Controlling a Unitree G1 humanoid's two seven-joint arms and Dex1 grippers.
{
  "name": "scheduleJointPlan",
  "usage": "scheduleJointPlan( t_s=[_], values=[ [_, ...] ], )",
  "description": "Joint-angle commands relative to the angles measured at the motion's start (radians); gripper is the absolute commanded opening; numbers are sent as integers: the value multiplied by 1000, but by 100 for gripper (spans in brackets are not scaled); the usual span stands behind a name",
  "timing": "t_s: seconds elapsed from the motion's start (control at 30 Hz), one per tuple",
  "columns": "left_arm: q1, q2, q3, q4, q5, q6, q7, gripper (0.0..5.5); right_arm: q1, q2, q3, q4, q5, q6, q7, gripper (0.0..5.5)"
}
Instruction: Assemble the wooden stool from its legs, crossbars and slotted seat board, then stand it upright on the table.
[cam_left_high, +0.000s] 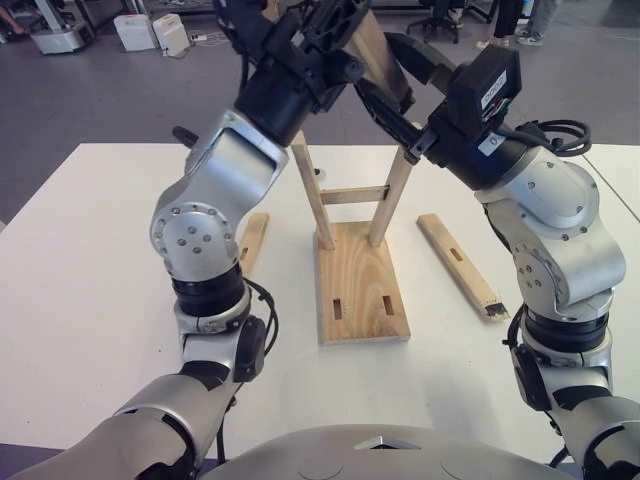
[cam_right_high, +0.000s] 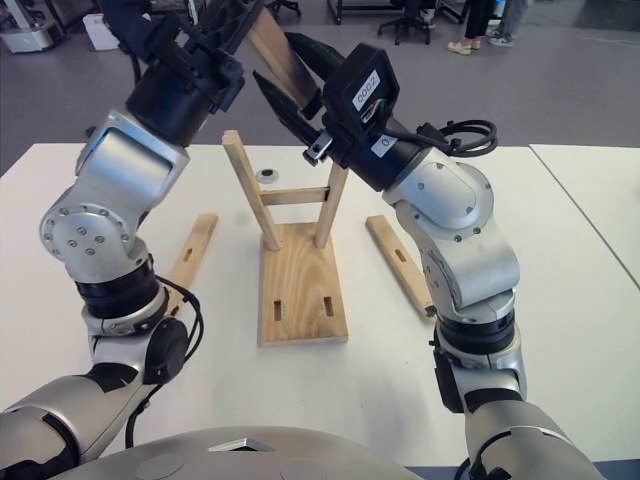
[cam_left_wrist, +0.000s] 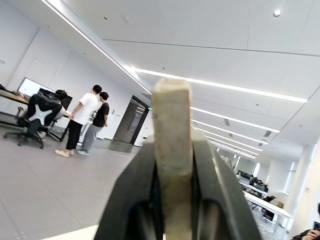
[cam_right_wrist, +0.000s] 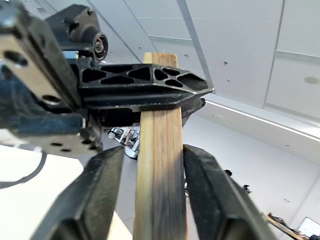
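Much of the held wooden piece (cam_left_wrist: 171, 110) is hidden. In the eye views its upper end is cut off by the frame edge and the two arms cover most of the rest, so I cannot tell whether it is a leg or a crossbar. It is pale, flat and straight-grained, held high above the far half of the counter (cam_left_high: 90, 250).

The left gripper (cam_left_wrist: 172, 145) has its fingers (cam_left_wrist: 130, 200) pressed against both faces of the piece, gripping it edge-on. The right gripper (cam_right_wrist: 155, 152) straddles the same piece just beside the left one. Its fingers (cam_right_wrist: 95, 200) are spread, with a gap showing on one side — not clamped.

The seat board (cam_left_high: 362, 290) lies flat at mid-counter, light wood with two empty slots near its front edge. Two upright legs (cam_left_high: 313, 190) stand in its far end, leaning away from each other and joined by a short crossbar (cam_left_high: 352, 195).

A loose slat (cam_left_high: 252, 240) lies left of the board, its near end hidden behind the left arm. Another slotted slat (cam_left_high: 462, 265) lies to the right, with a dark near end. A small dark round thing (cam_right_high: 268, 176) sits behind the legs — too small to make out.
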Motion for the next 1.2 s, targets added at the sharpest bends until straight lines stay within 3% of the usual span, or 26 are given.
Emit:
scheduleJointPlan(
  t_s=[0.03, 0.13, 0.23, 0.4, 0.57, 1.2],
  values=[
    [237, 199, 165, -80, -21, 18, -106, 40, 94, -52, -165, 44, 12, 17, -22, 241],
    [496, 298, 270, -58, 77, -41, -235, 40, 210, -58, -283, 168, -38, -13, -84, 241],
    [640, 317, 274, 135, 299, -213, -338, 40, 294, -62, -303, 376, -158, -75, -173, 241],
    [617, 237, 183, 427, 468, -407, -452, 40, 346, -19, -267, 588, -220, -194, -185, 241],
    [618, 176, 161, 530, 515, -484, -480, 40, 376, 8, -238, 676, -242, -269, -185, 241],
    [646, 116, 179, 548, 518, -511, -471, 40, 385, 34, -210, 712, -255, -314, -181, 241]
  ],
)
